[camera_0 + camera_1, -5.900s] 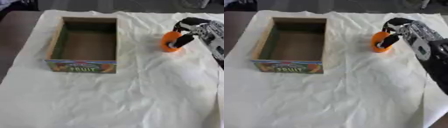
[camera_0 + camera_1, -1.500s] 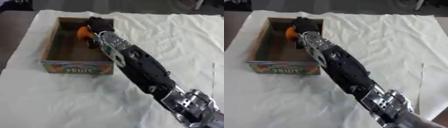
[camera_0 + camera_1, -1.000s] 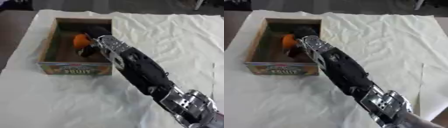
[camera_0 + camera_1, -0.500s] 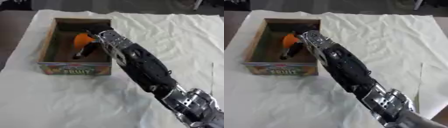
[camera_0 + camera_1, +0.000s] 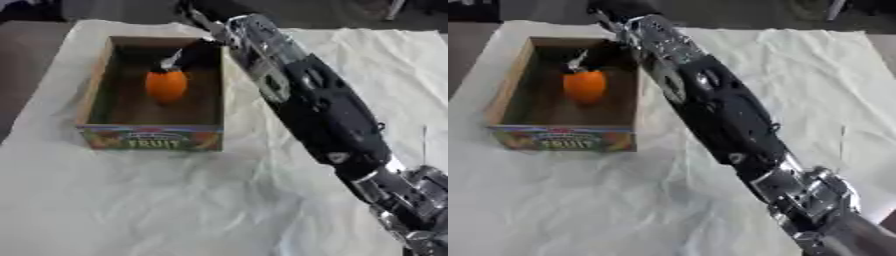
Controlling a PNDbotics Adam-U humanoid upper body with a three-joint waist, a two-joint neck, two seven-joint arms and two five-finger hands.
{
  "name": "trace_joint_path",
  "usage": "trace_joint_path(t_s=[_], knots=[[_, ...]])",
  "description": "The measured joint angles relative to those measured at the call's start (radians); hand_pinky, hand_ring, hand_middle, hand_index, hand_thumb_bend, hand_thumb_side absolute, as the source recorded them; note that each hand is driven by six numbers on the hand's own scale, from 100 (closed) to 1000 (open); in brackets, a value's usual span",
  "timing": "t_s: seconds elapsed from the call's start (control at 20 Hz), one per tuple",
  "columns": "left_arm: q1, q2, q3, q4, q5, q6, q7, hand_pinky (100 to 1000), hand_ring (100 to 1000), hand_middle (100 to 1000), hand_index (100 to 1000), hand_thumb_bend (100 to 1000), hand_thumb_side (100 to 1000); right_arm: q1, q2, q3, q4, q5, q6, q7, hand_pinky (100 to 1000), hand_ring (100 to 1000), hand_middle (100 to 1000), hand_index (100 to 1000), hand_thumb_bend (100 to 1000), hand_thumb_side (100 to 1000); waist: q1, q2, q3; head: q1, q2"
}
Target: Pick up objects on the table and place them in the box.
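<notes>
An orange fruit-shaped object (image 5: 166,86) lies on the floor of the cardboard box (image 5: 150,138), whose front wall reads FRUIT. My right arm stretches from the lower right across the cloth to the box's far right corner. My right hand (image 5: 194,54) hangs just above and behind the orange object, fingers relaxed, with one pale fingertip (image 5: 169,62) pointing down at its top. The forearm hides most of the palm. My left hand shows in neither view.
A wrinkled white cloth (image 5: 175,200) covers the table under the box. Bare dark tabletop (image 5: 26,75) shows to the left of the cloth. My long black and silver forearm (image 5: 719,120) lies over the cloth right of the box.
The hand carried the orange object into the box and let it go. The object now rests on the box floor and the hand has drawn back toward the far corner.
</notes>
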Motion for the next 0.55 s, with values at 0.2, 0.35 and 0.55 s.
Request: trace_joint_path(t_s=[0.2, 0.35, 0.55], knots=[[0.004, 0.001, 0.000, 0.000, -0.003, 0.000, 0.002, 321, 712, 840, 730, 100, 744, 0.027, -0.059, -0.041, -0.098, -0.060, 0.014, -0.032, 889, 853, 783, 928, 546, 864, 0.004, -0.001, -0.011, 0.009, 0.000], [0.007, 0.001, 0.001, 0.000, -0.006, 0.001, 0.005, 320, 713, 841, 730, 100, 744, 0.060, -0.105, -0.081, -0.171, -0.104, 0.028, -0.071, 887, 840, 765, 921, 465, 863, 0.008, -0.002, -0.022, 0.018, 0.002], [0.009, 0.001, 0.006, 0.000, -0.008, 0.001, 0.006, 320, 713, 841, 730, 100, 743, 0.121, -0.163, -0.142, -0.270, -0.165, 0.054, -0.131, 894, 839, 765, 918, 383, 881, 0.016, -0.003, -0.034, 0.031, 0.008]])
